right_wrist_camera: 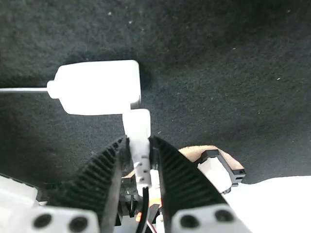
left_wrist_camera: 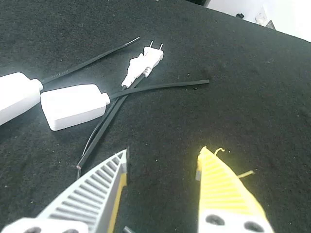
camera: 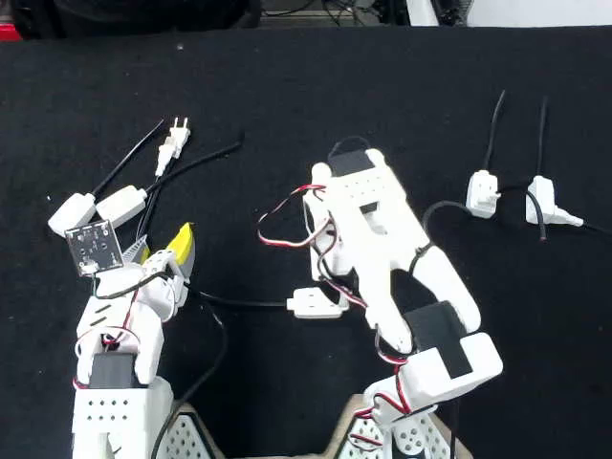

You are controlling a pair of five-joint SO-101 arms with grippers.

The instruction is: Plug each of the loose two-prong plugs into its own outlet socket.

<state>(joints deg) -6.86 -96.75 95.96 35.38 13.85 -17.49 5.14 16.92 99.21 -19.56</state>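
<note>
My right gripper point(right_wrist_camera: 138, 141) is shut on a white two-prong plug point(right_wrist_camera: 138, 127). The plug's front end meets the side of a white outlet socket point(right_wrist_camera: 97, 87), which lies mid-table point(camera: 316, 304) under the right arm. My left gripper point(left_wrist_camera: 163, 156) is open and holds nothing, hovering over the black mat near the front left point(camera: 158, 251). Beyond it lie two white sockets point(left_wrist_camera: 73, 106) point(left_wrist_camera: 14, 94) side by side. One loose white plug rests farther off on crossed black cords, seen in the high view point(camera: 172, 142).
At the far right, two more white socket-and-plug pairs point(camera: 483, 191) point(camera: 547, 204) lie with black cords running toward the back. Black cords point(left_wrist_camera: 160, 86) cross the mat by the left sockets. A black cable point(camera: 239, 302) runs from the middle socket toward the left arm.
</note>
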